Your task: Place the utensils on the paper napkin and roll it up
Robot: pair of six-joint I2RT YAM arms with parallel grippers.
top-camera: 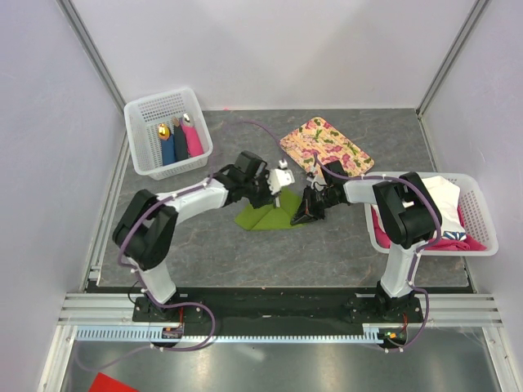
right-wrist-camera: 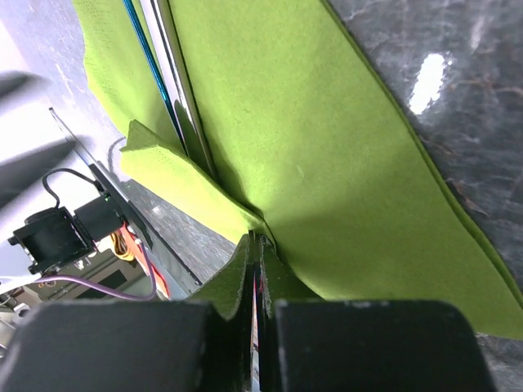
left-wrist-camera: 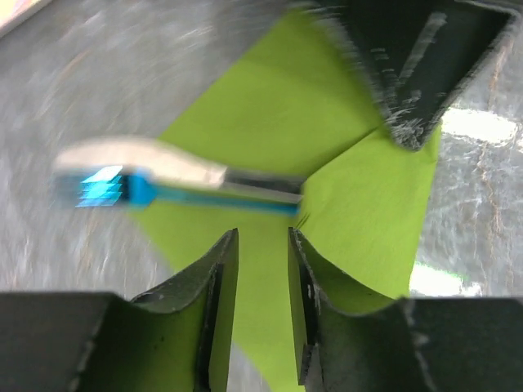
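paper napkin [right-wrist-camera: 327,163] pinched by right hand [right-wrist-camera: 255,242], left hand [left-wrist-camera: 262,238] ajar

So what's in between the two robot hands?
The green paper napkin, with the utensils lying on it. The left wrist view shows it best.

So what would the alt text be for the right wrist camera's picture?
The right gripper, its two dark fingers shut, pinches a raised fold of the olive-green paper napkin. Two slim utensils, one bright blue and one silvery, lie side by side on the napkin at upper left; grey marbled table shows at right.
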